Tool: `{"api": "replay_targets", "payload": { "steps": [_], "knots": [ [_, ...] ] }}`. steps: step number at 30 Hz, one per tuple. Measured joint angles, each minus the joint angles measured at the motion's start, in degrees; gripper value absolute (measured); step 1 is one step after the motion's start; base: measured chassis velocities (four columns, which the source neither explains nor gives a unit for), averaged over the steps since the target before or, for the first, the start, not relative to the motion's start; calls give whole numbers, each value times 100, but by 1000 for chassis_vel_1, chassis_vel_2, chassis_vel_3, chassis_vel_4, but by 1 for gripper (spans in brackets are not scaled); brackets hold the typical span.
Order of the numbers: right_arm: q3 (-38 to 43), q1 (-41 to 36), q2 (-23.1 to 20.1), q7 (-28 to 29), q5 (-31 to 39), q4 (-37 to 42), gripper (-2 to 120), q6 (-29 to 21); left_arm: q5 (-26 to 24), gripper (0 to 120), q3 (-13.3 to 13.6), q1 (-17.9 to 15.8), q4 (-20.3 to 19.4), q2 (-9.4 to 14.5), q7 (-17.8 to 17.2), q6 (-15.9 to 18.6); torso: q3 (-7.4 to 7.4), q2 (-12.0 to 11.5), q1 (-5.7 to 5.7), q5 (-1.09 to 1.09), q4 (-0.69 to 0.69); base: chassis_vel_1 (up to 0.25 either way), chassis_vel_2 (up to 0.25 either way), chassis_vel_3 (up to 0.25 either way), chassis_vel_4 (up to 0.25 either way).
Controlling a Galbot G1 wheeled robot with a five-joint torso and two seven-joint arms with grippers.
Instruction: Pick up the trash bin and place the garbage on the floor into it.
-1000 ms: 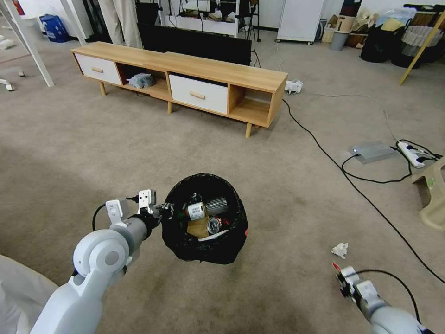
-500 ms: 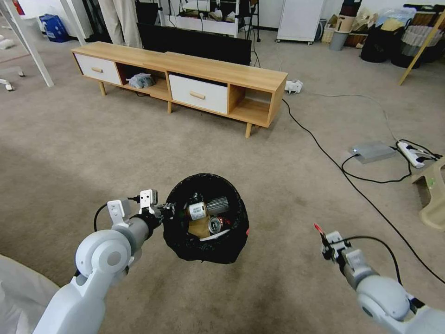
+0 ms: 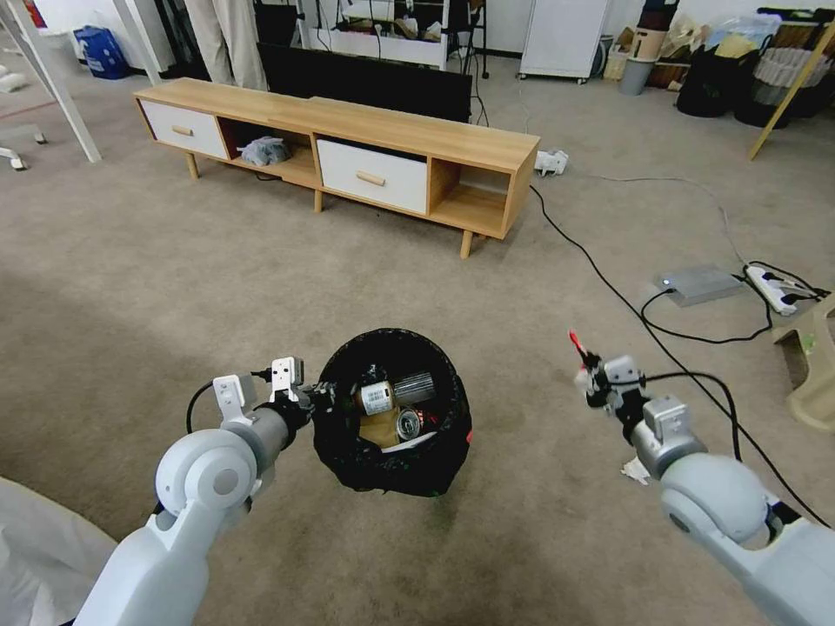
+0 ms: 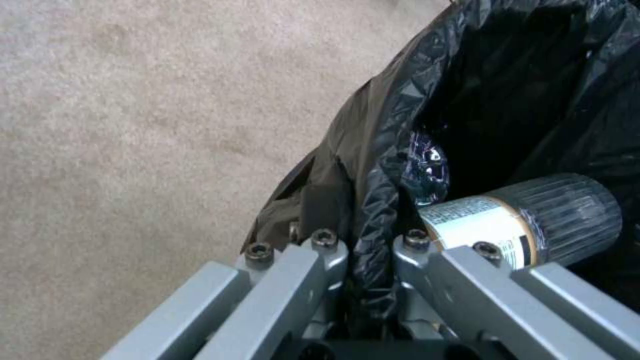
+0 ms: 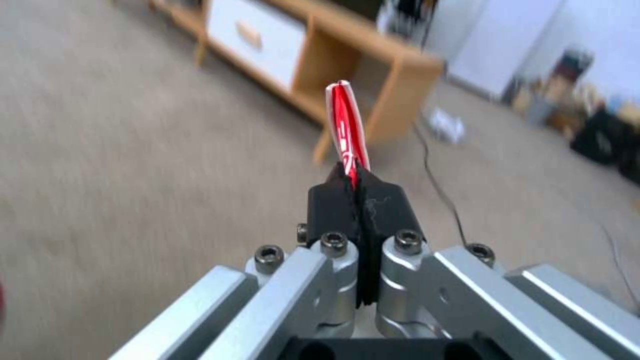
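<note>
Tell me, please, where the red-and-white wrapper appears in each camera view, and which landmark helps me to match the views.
Head view: the red-and-white wrapper sticks up from the shut right gripper, right of the trash bin.
Left wrist view: not in it.
Right wrist view: the wrapper stands at the centre, pinched between the black pads.
Shared landmark: the wooden cabinet behind it.

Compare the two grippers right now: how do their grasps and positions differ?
The left gripper pinches the trash bin by its bag-lined rim; the right gripper pinches a thin red-and-white wrapper. The left sits at the bin's edge; the right hangs apart from the bin, over the carpet. Both have jaws shut.
</note>
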Motion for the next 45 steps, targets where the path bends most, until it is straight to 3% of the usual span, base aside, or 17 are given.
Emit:
{"api": "replay_targets", "payload": {
  "steps": [4,6,9,11,19,28,45],
  "knots": [
    [97,89,48,-141,-8,157,0,175,-81,0,49,-25,20,-2,-55,0,0,0,0,0,0,0,0,0,0],
    [226,254,197,-566,-29,328,0,737,-241,0,147,-68,41,-12,-144,0,0,0,0,0,0,0,0,0,0],
    [250,289,253,-719,-38,357,0,961,-270,0,175,-79,48,-13,-163,0,0,0,0,0,0,0,0,0,0],
    [262,321,374,-997,-29,424,0,1421,-319,0,220,-104,63,-13,-189,0,0,0,0,0,1,0,0,0,0],
    [180,340,490,-1744,240,598,0,2176,-450,0,345,-206,120,5,-228,0,-1,0,0,0,0,0,0,0,0],
    [11,387,454,-2571,607,576,0,2586,-602,0,509,-376,298,-21,-215,0,-1,0,0,0,0,0,0,0,0],
    [-279,247,330,-3265,688,365,0,2737,-783,0,759,-718,677,-199,-53,-1,0,0,0,1,0,0,0,0,0]
  ]
}}
